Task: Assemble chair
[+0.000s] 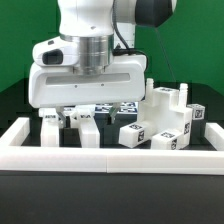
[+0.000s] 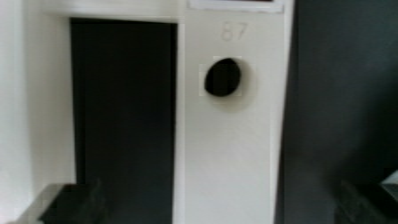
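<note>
In the exterior view my gripper (image 1: 72,122) hangs low over the table, just behind the front rail, among small white chair parts (image 1: 88,130). A stepped white chair assembly (image 1: 166,100) stands at the exterior view's right, with tagged white blocks (image 1: 135,135) in front of it. In the wrist view a long white bar (image 2: 228,120) with a black oval hole (image 2: 222,77) runs between my dark fingers (image 2: 68,205). My gripper (image 2: 222,205) is open, its jaws wide on either side of the bar and apart from it. The bar joins a white crosspiece (image 2: 125,8).
A long white border rail (image 1: 110,156) runs across the front and turns back at both ends. One more tagged white block sits at the exterior view's right side. The tabletop (image 2: 125,110) is black.
</note>
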Robot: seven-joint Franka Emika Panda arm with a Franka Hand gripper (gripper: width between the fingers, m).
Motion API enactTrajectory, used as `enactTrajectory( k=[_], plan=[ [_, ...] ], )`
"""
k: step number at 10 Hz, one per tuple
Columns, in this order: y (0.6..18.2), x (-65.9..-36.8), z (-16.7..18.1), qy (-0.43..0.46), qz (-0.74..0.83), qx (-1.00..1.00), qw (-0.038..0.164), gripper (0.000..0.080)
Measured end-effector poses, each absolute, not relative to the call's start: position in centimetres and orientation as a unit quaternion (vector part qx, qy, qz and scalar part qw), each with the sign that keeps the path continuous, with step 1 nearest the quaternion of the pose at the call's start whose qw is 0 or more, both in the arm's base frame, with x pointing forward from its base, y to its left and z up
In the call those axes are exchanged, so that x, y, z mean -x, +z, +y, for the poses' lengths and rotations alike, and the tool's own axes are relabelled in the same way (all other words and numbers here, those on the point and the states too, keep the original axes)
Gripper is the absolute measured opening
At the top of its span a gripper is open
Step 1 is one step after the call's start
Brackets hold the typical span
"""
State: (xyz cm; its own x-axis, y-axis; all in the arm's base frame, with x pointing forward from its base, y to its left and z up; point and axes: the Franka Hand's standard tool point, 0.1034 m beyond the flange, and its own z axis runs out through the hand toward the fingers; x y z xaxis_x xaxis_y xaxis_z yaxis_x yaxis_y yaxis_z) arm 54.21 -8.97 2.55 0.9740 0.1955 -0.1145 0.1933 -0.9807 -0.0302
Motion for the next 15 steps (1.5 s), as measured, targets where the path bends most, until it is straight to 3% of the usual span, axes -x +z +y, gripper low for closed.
enactTrajectory(
  k=[9, 10, 11, 12, 15],
  plan=[
    [0.7, -53.7, -9.4, 0.050, -0.100, 0.994, -0.004, 0.0619],
    [0.7, -53.7, -9.4, 0.050, -0.100, 0.994, -0.004, 0.0441],
    [0.7, -53.7, -9.4, 0.051, -0.100, 0.994, -0.004, 0.0441],
    [0.7, -53.7, -9.5, 0.051, -0.100, 0.994, -0.004, 0.0287],
    [0.7, -53.7, -9.5, 0.051, -0.100, 0.994, -0.004, 0.0288]
  ],
)
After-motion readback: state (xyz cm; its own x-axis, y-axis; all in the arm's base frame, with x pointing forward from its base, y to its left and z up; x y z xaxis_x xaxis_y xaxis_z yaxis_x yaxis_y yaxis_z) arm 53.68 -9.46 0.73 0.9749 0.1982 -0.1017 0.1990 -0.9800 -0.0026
